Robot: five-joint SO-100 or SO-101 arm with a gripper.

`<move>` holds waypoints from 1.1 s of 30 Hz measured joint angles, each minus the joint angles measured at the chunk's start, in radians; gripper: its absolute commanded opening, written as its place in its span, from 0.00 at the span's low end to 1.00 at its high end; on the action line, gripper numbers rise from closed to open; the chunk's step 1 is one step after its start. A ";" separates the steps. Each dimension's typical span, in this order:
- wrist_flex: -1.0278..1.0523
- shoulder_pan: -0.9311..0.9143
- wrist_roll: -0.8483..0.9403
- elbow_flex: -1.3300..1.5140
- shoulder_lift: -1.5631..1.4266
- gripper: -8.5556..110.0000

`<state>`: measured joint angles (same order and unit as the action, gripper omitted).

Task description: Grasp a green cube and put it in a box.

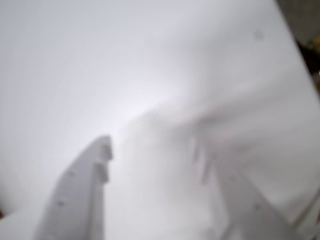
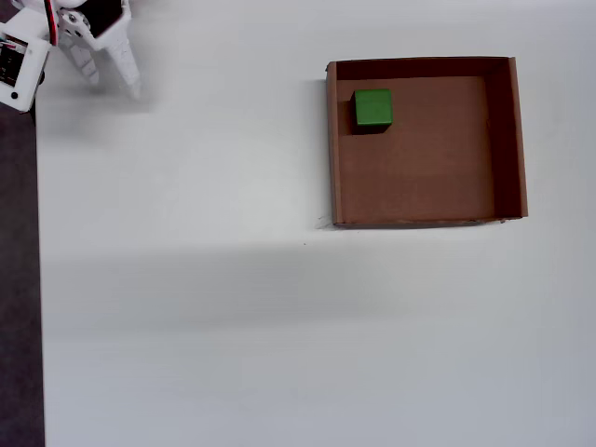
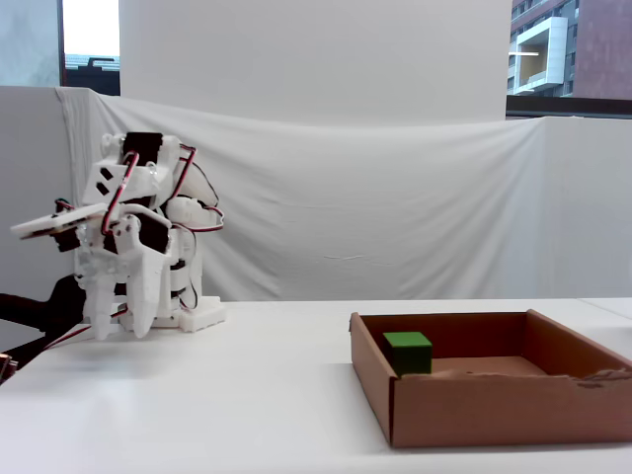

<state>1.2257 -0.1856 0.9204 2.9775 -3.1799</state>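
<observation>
In the overhead view, the green cube (image 2: 372,107) sits in the box's (image 2: 503,140) top left corner; the pincer (image 2: 112,79) hangs far left.

Wrist view: heavily blurred; the white two-finger gripper (image 1: 155,165) shows one fairly clear finger (image 1: 82,195) at left, the other smeared, both cut off by the lower edge. Overhead view: the white arm (image 2: 56,42) is cropped by the top left corner. Fixed view: the shallow brown cardboard box (image 3: 494,405) runs past the right edge, and its near wall hides the base of the small bright-green cube (image 3: 408,352).
</observation>
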 measured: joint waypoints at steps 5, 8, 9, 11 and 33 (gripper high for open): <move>0.000 0.000 -0.003 0.000 0.000 0.26; 0.000 0.000 -0.003 0.000 0.000 0.26; 0.000 0.000 -0.003 0.000 0.000 0.26; 0.000 0.000 -0.003 0.000 0.000 0.26; 0.000 0.000 -0.015 0.000 0.000 0.26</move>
<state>1.2257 -0.1856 0.9050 2.9775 -3.1799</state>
